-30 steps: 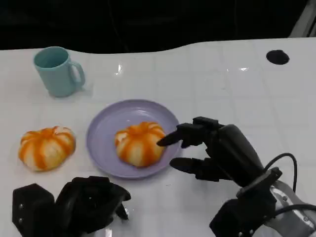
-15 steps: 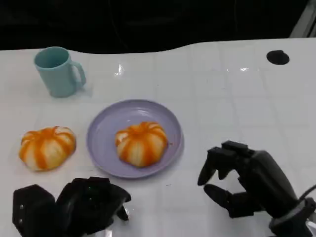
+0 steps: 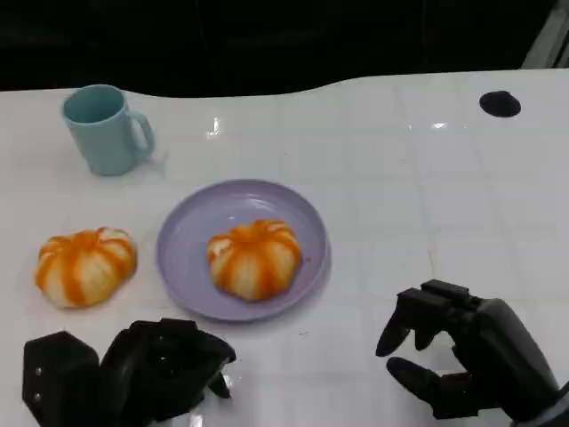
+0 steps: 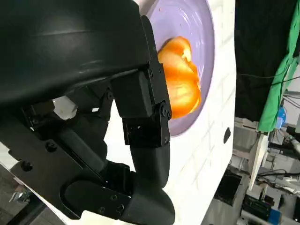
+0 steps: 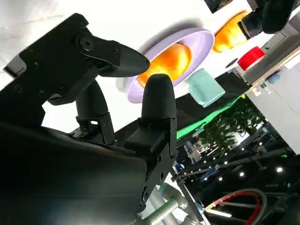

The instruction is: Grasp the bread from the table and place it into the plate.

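Observation:
An orange-striped bread [image 3: 255, 258] lies on the lilac plate [image 3: 197, 222] at the table's middle. A second such bread [image 3: 84, 265] sits on the table to the left of the plate. My right hand [image 3: 462, 365] hovers at the near right, well clear of the plate, its fingers closed and holding nothing. My left hand [image 3: 142, 374] stays low at the near left, fingers curled in on nothing, just short of the plate. The left wrist view shows the plated bread [image 4: 180, 79] on the plate [image 4: 199, 28] beyond that hand. The right wrist view shows the same bread [image 5: 176, 58] and plate [image 5: 200, 40].
A light-blue mug [image 3: 107, 129] stands at the back left; it appears as the mug [image 5: 206, 89] in the right wrist view. A small black disc [image 3: 500, 103] marks the far right of the white table. Bare tabletop spreads right of the plate.
My right hand has drawn back from the plate's right rim toward the near right corner, fingers now closed. The bread stays on the plate. The left hand has not moved.

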Tool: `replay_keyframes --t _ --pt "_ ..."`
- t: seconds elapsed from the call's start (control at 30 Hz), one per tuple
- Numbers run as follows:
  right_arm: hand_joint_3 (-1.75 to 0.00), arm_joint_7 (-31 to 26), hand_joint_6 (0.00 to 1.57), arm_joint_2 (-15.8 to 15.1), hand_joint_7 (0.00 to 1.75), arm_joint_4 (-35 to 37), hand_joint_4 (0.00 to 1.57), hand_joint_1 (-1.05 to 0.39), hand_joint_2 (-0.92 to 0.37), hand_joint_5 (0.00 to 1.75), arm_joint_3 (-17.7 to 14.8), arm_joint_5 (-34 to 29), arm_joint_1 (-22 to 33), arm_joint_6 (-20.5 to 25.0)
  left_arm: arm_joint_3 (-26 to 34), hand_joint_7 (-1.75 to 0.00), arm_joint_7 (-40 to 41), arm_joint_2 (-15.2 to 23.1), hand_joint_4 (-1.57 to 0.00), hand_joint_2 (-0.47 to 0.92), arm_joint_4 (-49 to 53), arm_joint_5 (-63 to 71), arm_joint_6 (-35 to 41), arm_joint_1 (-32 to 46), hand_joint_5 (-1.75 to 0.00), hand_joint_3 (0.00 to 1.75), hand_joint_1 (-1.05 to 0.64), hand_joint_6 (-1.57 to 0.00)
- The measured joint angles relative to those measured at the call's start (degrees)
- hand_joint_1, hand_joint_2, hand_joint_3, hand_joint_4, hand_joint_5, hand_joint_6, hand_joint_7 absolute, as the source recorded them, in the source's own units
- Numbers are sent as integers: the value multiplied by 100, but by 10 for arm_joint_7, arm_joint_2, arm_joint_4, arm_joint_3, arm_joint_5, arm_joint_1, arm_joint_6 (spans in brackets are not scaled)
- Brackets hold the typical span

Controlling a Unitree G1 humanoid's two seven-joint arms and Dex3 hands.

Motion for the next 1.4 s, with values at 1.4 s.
replay_keyframes --t 1.4 --pt "-90 33 63 14 140 59 65 -33 -47 168 -12 42 7 9 2 -30 1 8 -89 54 0 0 1 -1 -151 41 -105 -157"
